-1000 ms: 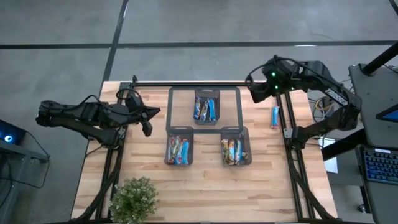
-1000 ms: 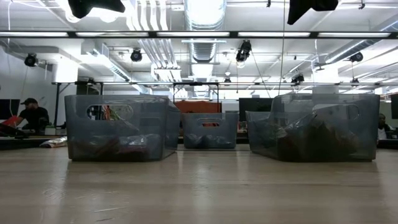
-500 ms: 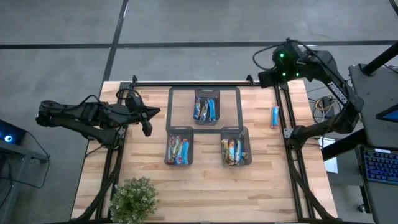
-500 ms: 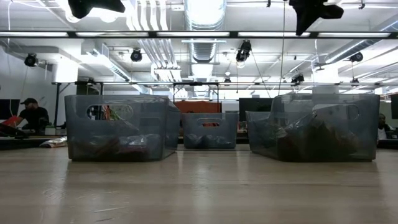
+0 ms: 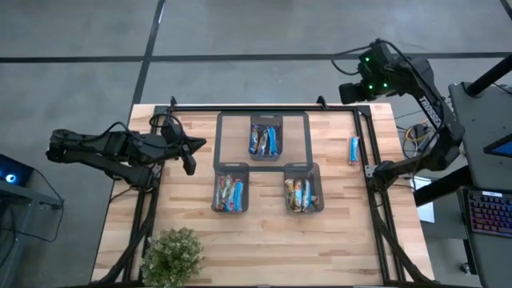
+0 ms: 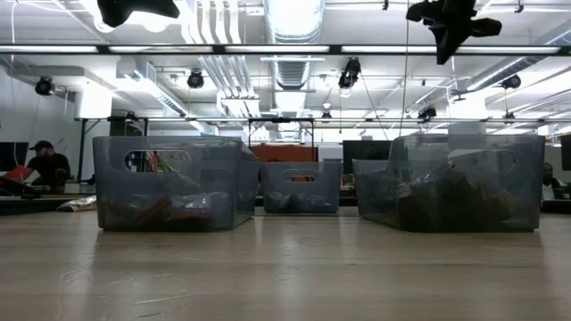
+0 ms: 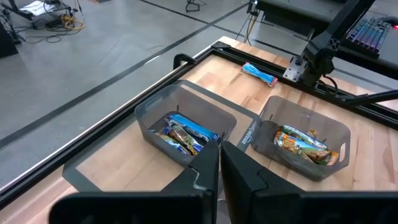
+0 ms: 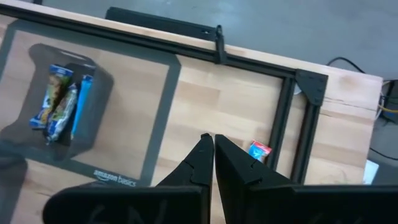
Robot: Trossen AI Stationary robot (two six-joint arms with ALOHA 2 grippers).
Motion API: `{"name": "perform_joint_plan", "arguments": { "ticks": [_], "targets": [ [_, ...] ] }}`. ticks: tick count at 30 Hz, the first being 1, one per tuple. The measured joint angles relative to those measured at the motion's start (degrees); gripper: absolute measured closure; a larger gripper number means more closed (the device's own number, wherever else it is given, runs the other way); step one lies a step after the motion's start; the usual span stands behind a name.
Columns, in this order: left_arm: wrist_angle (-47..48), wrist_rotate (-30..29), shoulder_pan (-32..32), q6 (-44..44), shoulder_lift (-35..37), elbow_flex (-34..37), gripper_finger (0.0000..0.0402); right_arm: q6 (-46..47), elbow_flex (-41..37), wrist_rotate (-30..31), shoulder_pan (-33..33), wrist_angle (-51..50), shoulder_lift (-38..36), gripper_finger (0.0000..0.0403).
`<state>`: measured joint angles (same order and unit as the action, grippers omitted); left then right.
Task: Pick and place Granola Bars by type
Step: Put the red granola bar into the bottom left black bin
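One blue granola bar [image 5: 353,150] lay loose near the table's right edge, outside the bins, long axis front-to-back, nearer the right gripper [image 5: 349,93], raised over the far right corner; both grippers' jaws were closed, empty.

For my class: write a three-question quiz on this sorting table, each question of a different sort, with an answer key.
1. True or false: the left gripper holds a granola bar.
2. How many bins hold bars?
A. two
B. three
C. four
3. Fill in: the one loose blue bar lies on the table's ____ side, outside every bin.

Key:
1. False. Its fingers are shut on nothing, and it sits at the table's left edge.
2. B. One far bin and two near ones.
3. Right. It lies by the frame rail, below the shut, raised right gripper.
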<state>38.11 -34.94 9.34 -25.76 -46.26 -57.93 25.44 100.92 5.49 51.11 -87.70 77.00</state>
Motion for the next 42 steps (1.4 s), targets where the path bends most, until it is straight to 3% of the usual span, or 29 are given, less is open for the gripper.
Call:
{"name": "perform_joint_plan", "arguments": {
  "ticks": [15,26,42],
  "targets": [
    [0.0,0.0,0.0,-1.3,-0.7,0.1,0.0401,1.4,-4.3,-4.2,0.4,-2.3,-3.3,0.0394],
    [0.0,0.0,0.0,-3.1,-4.8,0.1,0.0401,2.3,-18.9,-4.0,-0.7,-2.1,-9.4,0.0394],
    [-0.7,0.0,0.0,-3.2,-6.1,0.1,0.0401,12.6,-39.7,-4.2,-6.3,2.0,-25.2,0.0394]
  ]
}}
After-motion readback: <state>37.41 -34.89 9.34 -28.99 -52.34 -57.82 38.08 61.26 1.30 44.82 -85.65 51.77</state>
